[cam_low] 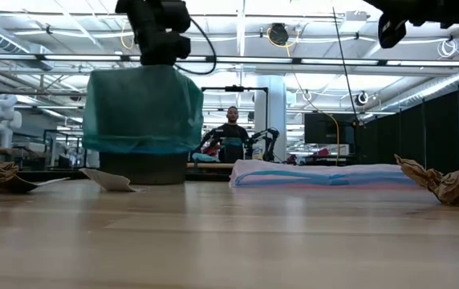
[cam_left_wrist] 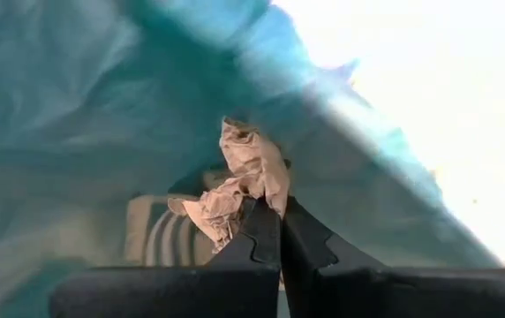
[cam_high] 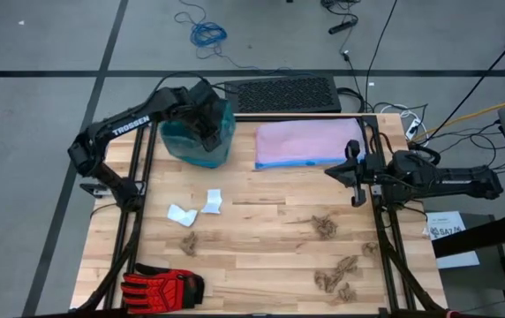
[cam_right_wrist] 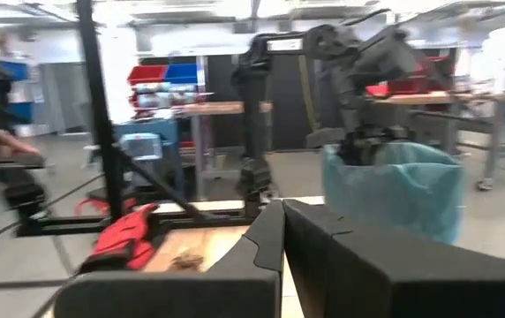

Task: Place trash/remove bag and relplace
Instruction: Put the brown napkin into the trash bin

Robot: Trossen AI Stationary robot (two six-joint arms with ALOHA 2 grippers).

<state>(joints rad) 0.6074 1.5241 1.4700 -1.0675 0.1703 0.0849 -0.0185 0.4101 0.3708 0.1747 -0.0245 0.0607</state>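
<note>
Bright overhead ceiling lights, wrist views blurred, glare beyond teal bag (cam_left_wrist: pixel 102 115)

The left arm reaches from the table's left edge toward its far left corner, wrist bent downward, and the left gripper (cam_left_wrist: pixel 279 231) has its fingers pressed together on a tan-brown shred (cam_left_wrist: pixel 239 181). The right arm lies along the right edge, raised above the table, its right gripper (cam_high: pixel 356 175) closed and holding nothing

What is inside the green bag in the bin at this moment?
Inside the green bag, the left gripper is shut on a tan paper wad. A striped surface shows below it. The bag's folds and the fingers hide the rest of the bottom.
</note>
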